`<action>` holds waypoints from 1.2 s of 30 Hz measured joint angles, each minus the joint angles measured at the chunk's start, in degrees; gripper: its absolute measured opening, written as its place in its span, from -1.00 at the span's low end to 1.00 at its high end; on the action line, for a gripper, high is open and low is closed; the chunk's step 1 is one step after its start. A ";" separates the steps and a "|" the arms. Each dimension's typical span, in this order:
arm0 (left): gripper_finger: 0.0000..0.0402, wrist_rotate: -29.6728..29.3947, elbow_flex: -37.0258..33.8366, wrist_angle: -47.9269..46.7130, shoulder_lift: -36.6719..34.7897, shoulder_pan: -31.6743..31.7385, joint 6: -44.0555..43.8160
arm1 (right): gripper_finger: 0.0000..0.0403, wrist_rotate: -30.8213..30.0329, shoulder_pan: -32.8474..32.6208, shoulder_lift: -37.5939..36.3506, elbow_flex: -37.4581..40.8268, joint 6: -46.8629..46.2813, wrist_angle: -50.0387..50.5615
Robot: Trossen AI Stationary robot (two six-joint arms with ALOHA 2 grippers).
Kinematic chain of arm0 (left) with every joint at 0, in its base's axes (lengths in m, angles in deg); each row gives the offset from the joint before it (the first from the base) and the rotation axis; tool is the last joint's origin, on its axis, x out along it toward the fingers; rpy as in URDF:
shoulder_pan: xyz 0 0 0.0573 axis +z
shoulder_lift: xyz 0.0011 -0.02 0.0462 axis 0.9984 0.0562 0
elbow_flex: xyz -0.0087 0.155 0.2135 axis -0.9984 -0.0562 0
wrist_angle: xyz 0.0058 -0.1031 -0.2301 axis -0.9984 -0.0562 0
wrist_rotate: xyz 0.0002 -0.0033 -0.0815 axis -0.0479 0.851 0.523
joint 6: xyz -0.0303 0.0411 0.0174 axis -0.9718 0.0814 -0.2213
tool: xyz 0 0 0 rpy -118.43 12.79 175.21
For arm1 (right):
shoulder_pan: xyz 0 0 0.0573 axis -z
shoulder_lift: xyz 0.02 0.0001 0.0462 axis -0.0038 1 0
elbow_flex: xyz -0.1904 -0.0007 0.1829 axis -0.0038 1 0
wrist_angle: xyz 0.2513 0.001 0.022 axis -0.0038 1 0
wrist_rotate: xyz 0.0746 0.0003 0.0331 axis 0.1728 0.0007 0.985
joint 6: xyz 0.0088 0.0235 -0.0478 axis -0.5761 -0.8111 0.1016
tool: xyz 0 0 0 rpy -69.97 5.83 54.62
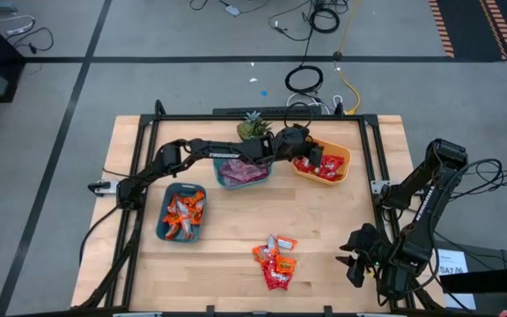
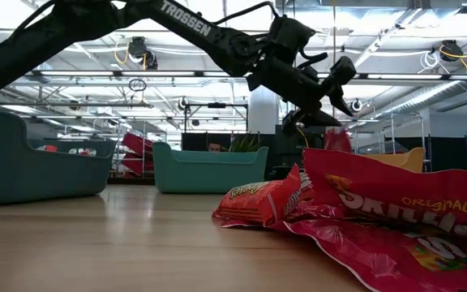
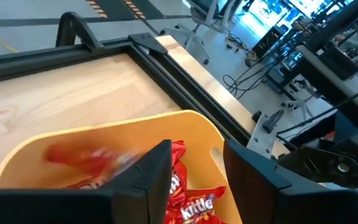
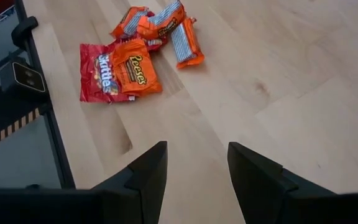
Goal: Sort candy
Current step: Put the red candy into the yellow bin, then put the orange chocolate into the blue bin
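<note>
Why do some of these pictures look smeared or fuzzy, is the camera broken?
Not broken. In the left wrist view a red candy inside the orange bowl is smeared by motion, while the left gripper shows sharp. In the low view the Skittles packet sits very near the lens, huge and soft, and ceiling lights glare on the table.

three bowls (image 1: 182, 216), two arms (image 1: 201, 151); one plant (image 1: 253, 125)

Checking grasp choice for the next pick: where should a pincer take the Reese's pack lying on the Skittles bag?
Probably from straight above, across the short width of the Reese's pack. It lies flat atop the Skittles bag, so the sides give little edge; the open right pincer is nearest.
</note>
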 joint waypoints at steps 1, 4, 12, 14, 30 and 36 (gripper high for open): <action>-0.23 0.01 0.00 0.26 0.00 0.01 0.11 | -0.21 0.00 0.00 0.00 0.00 0.02 0.04; -0.22 2.01 0.00 0.32 0.00 0.18 0.43 | -0.21 0.00 0.00 0.00 0.00 0.57 0.22; -0.22 13.41 0.00 0.02 -0.74 0.15 -0.44 | -0.21 -0.02 0.00 0.00 0.00 0.68 0.96; -0.22 15.95 0.00 0.08 -1.09 0.19 -1.19 | -0.21 -0.02 0.00 0.00 0.00 0.68 1.01; -0.22 6.88 0.04 -35.55 -19.11 -8.69 19.69 | -0.21 -0.11 0.00 -0.02 0.00 0.70 2.03; -0.22 -1.17 0.06 -44.66 -25.89 -17.18 22.81 | -0.21 -0.15 0.66 -0.04 0.00 0.70 2.80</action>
